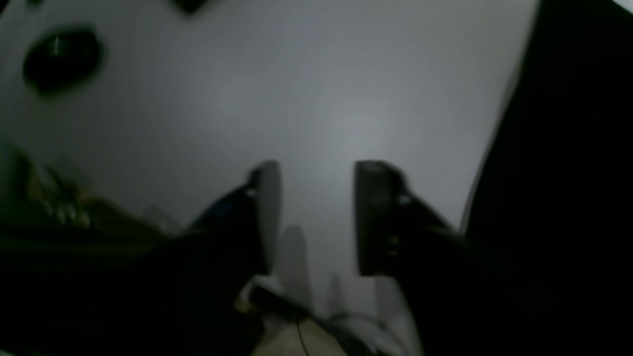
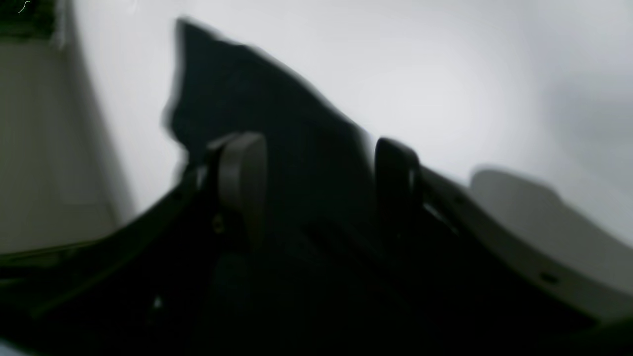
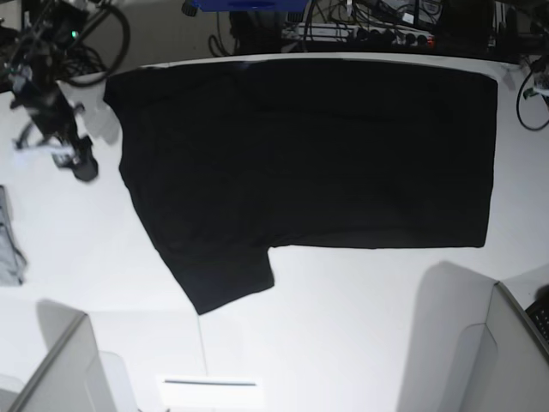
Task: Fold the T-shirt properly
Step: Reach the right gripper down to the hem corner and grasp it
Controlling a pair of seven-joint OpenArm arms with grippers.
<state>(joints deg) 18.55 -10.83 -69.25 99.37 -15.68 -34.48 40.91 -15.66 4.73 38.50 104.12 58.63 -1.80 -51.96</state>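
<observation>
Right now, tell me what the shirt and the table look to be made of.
Shirt: soft matte black cloth, likely cotton knit. It lies limp and flat, edges slightly wavy, no shine; the weave is too small to tell.

Table: smooth white hard surface, perhaps laminate or painted board. It takes soft shadows and a faint sheen in the left wrist view; the exact material is open.

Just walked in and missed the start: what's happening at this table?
A two-armed robot is working on a large plain black cloth T-shirt spread flat on the white table, one sleeve pointing toward the near edge. The right gripper hangs open over the shirt's edge; the left gripper is open over bare table. Neither holds cloth.
</observation>
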